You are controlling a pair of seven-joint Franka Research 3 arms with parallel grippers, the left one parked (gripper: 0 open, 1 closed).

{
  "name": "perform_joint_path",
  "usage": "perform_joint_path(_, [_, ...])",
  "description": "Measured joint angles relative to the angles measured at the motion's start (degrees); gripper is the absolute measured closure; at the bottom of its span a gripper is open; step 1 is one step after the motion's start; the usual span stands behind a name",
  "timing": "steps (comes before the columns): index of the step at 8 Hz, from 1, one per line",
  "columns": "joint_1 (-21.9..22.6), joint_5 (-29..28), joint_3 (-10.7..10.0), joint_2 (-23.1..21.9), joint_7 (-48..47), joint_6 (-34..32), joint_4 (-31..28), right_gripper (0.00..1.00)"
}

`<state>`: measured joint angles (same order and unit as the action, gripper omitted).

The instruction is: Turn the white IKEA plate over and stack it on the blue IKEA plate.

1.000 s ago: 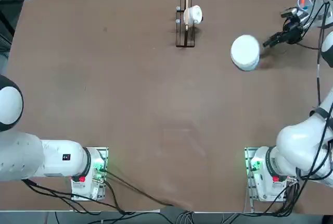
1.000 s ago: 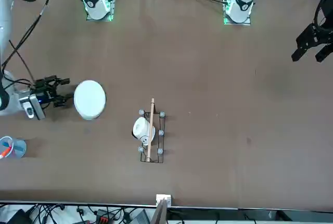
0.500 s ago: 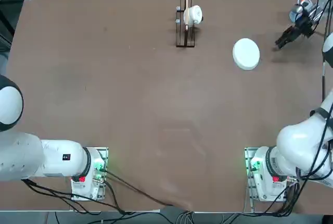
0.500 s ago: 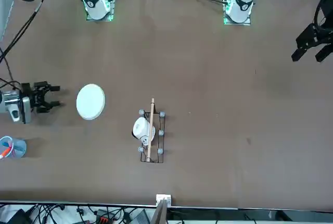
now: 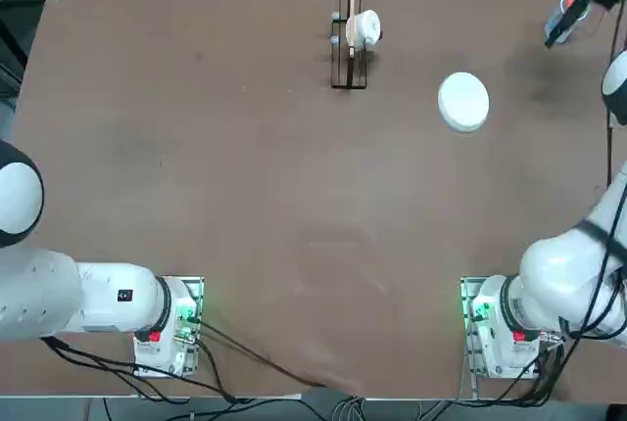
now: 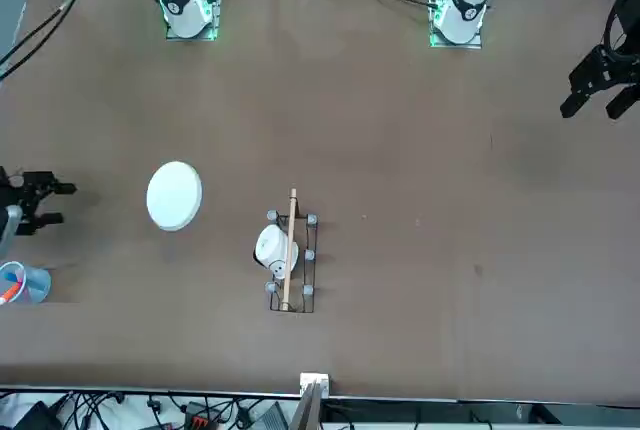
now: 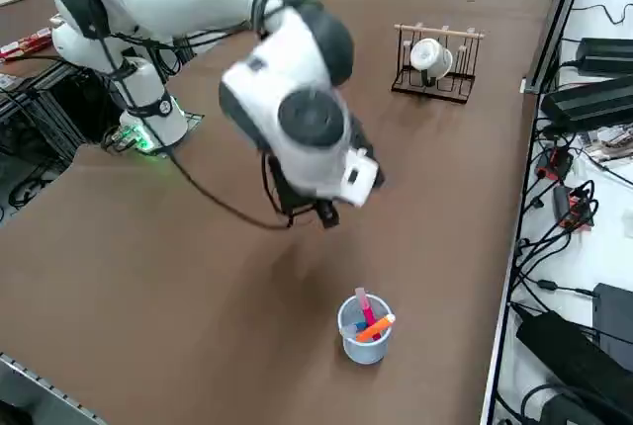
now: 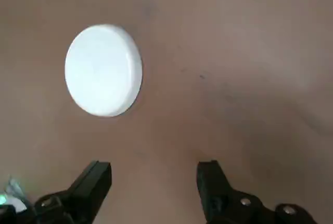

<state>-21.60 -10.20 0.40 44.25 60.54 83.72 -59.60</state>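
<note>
Wooden rack [image 5: 349,49] with white cup [image 5: 366,27] at the table's [image 5: 245,196] far edge. White plate [image 5: 462,102] lying upside down, right of the rack. Right claw [image 8: 151,182] spread wide, empty, raised near the far right corner, touching nothing.

We are seeing the white IKEA plate [image 5: 462,101] lying upside down on the brown table, its flat underside facing up and its rim pointing down. It is sitting in the far right part of the tabletop. The blue IKEA plate is not showing separately; we cannot tell whether it is lying beneath the white one
</note>
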Motion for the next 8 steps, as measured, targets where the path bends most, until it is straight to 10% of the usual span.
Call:
perform_joint_path(3, [9.32, 5.26, 0.33, -10.29, -29.98, 1.62, -6.77, 0.0])
perform_joint_path(8, [16.86, 5.96, 0.46, -26.72, -48.63, 40.73, -52.91, 0.0])
